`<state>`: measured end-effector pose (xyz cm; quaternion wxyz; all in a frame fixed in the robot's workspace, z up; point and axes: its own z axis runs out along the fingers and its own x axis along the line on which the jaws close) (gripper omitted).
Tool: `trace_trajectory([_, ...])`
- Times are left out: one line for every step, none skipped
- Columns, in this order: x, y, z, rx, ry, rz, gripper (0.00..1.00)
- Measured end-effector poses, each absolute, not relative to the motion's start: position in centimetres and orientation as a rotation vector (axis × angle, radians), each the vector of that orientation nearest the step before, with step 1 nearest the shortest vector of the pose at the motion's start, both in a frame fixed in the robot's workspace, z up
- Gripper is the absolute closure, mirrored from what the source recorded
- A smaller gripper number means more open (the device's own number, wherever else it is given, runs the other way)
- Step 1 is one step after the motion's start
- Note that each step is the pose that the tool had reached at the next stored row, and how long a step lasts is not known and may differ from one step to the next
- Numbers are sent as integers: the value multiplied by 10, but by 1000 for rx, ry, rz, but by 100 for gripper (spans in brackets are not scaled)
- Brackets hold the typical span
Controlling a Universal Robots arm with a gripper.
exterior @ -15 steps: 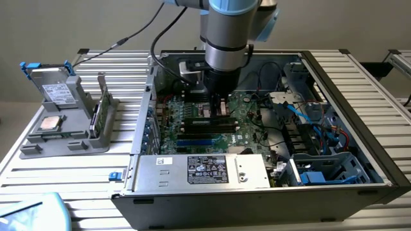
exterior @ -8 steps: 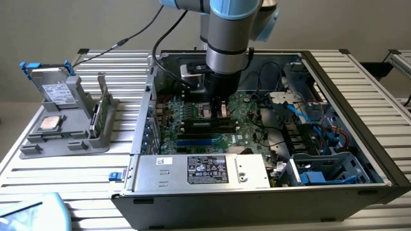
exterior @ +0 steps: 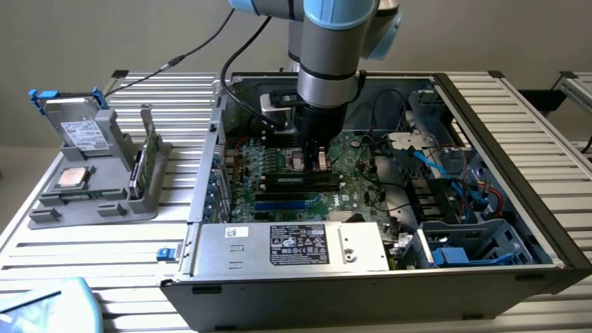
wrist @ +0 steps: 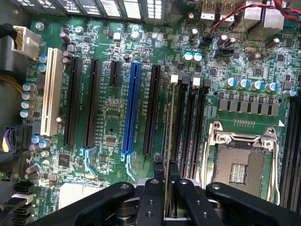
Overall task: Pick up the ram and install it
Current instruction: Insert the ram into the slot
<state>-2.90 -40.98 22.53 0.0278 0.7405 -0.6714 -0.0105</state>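
One pincer [wrist: 166, 169] is pinching the likely light, stiff, fragile ram [wrist: 165, 202] by its flat sides, twelve o'clock from the silver box [exterior: 287, 246].

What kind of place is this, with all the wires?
Probably a robot workshop for building computers: an open computer case sits on a metal table, and the pincer holds the ram at its motherboard.

jaws low inside open-topped case [exterior: 518, 173], cables [exterior: 224, 76] close beside arm [exterior: 328, 76]
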Motion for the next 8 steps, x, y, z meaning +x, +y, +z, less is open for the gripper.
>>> trace_trajectory([-29,-410,225,2286,-2073,-32,86])
trace_trajectory([-29,-410,225,2286,-2073,-33,86])
trace_trajectory([-29,-410,225,2286,-2073,-33,86])
trace_trajectory([-28,-410,225,2286,-2073,-33,86])
trace_trajectory([-28,-409,226,2285,-2073,-33,86])
trace_trajectory([-28,-409,226,2285,-2074,-33,86])
trace_trajectory([-28,-409,226,2285,-2074,-33,86])
trace_trajectory([-28,-409,226,2285,-2075,-32,86])
